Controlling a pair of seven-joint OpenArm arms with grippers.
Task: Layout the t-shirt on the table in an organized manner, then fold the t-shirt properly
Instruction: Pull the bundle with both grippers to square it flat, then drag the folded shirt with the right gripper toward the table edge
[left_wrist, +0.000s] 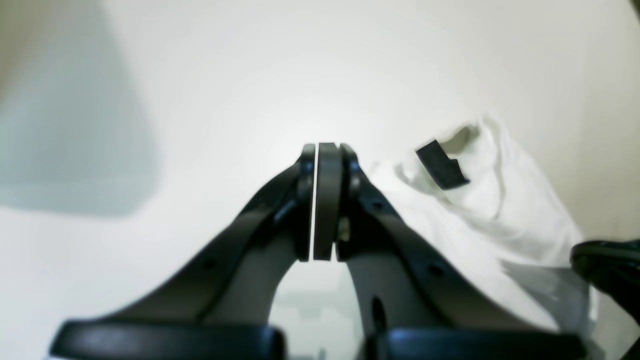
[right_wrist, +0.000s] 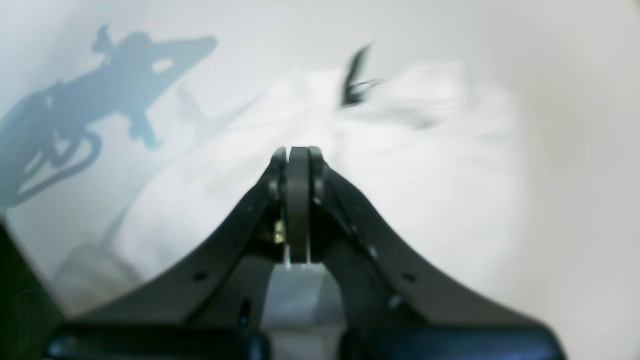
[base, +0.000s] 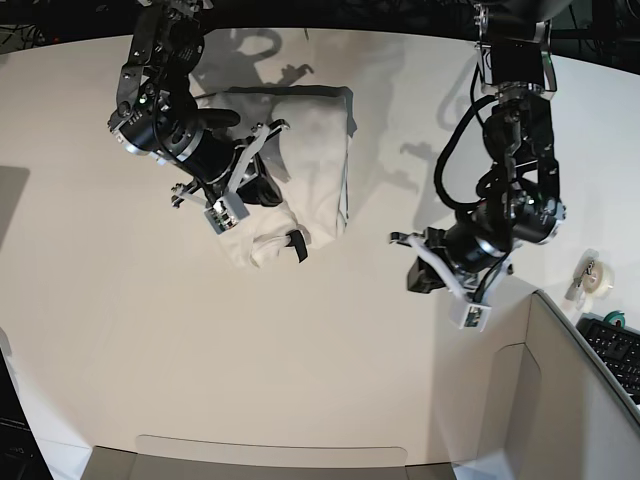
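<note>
Base view first: nearest the desk's (base: 300, 380) front edge it's bare, and the left hand (base: 418, 262) hangs over empty surface toward the right edge, jaws pressed together on nothing. Further back the t-shirt (base: 318, 160) sits bunched near the far edge, left of centre, dark neck label (base: 297, 246) on its near side. The right hand (base: 255, 150) hovers over it, pinched together and empty too. I reckon both need to spread wide first, then pinch separate shoulder corners and pull apart, not grab the middle.
</note>
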